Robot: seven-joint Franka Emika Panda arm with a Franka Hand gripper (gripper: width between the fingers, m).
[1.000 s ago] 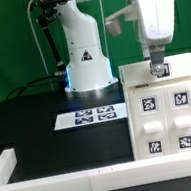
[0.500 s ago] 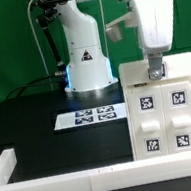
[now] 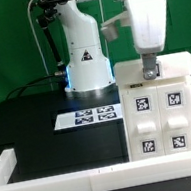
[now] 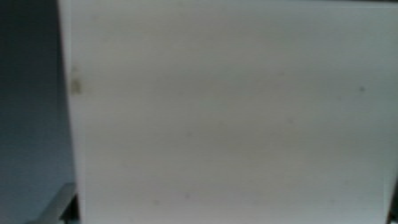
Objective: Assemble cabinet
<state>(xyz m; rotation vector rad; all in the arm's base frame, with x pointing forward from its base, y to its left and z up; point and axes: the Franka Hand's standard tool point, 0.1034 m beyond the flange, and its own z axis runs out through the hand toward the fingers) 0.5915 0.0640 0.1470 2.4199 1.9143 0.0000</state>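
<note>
The white cabinet point(image 3: 162, 112) stands upright on the black table at the exterior view's right, with square tags on its front blocks. My gripper point(image 3: 150, 72) comes straight down onto the cabinet's top edge. Its fingers are fairly wide apart there, gripping the top wall. In the wrist view a plain white face of the cabinet point(image 4: 231, 110) fills nearly the whole frame. A dark strip shows down the left edge, and the fingertips are hidden.
The marker board point(image 3: 87, 116) lies flat on the table just to the cabinet's left in the exterior view. A low white border rail point(image 3: 57, 176) runs along the front and left edge. The robot's base point(image 3: 86, 70) stands behind the marker board.
My gripper has shifted a little toward the exterior view's left, and the cabinet has slid the same way with it.
</note>
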